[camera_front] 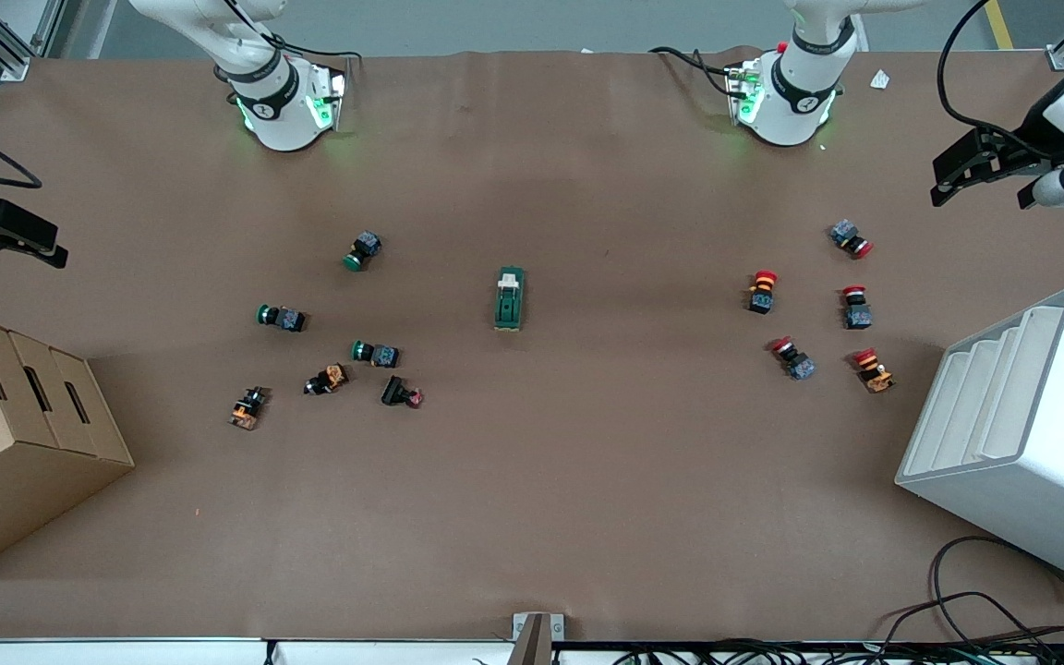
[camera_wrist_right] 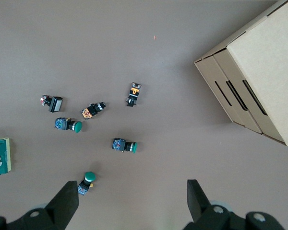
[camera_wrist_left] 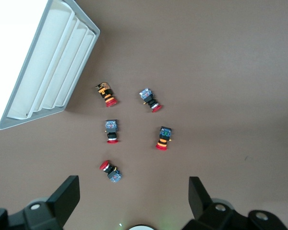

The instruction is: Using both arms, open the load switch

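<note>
Nearest the front camera, at the two ends of the brown-covered desk (camera_front: 532, 517), stand a tan cardboard box with three slots (camera_front: 15, 434) at the right arm's end and a white stepped plastic rack (camera_front: 1021, 434) at the left arm's end. Farther in, a loose scatter of small green-capped and black push buttons (camera_front: 375, 353) lies toward the right arm's end, and a cluster of small red-capped push buttons (camera_front: 791, 358) toward the left arm's end. Between the two groups, well apart from both and about midway along the desk, lies the load switch (camera_front: 509, 298), a dark-green rectangular block with a white lever piece on top; nothing touches it. The task appears to be at its very start: neither arm has reached the switch. The next move likely calls for both arms to come in over the middle of the desk, one to steady the green body while the other works the white lever. The right gripper (camera_wrist_right: 132, 199) hangs high over the green-button end of the desk, its jaws spread wide and holding nothing. The left gripper (camera_wrist_left: 134, 194) hangs high over the red-button end, jaws likewise wide apart and empty.
</note>
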`<move>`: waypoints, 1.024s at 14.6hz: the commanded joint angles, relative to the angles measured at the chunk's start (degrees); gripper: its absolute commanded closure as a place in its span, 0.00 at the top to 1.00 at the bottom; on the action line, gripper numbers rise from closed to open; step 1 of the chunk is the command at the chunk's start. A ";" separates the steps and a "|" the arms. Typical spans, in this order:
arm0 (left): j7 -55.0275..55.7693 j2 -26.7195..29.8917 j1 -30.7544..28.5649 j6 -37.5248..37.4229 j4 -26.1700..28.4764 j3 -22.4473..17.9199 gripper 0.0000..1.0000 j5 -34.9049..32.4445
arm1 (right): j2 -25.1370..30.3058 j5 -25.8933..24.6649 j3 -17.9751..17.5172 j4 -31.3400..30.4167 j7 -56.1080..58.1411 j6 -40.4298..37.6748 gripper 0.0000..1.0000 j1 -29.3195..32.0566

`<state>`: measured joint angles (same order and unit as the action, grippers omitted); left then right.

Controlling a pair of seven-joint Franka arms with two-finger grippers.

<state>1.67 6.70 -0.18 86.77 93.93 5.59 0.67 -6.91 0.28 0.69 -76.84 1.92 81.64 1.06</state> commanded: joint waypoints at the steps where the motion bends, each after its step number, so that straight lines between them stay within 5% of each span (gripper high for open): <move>1: -0.79 0.86 4.12 0.77 1.08 -3.74 1.00 0.82 | 0.76 1.04 -0.60 -0.59 0.89 -0.69 1.00 1.31; 15: -0.88 -1.25 3.87 0.24 -0.85 -3.40 1.00 0.47 | 12.36 0.33 -0.78 -11.57 1.07 -0.87 1.00 -0.27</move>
<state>1.67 6.28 3.46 87.01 94.44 2.41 0.68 2.62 0.30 0.17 -85.08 2.34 79.94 1.36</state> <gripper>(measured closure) 0.000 0.000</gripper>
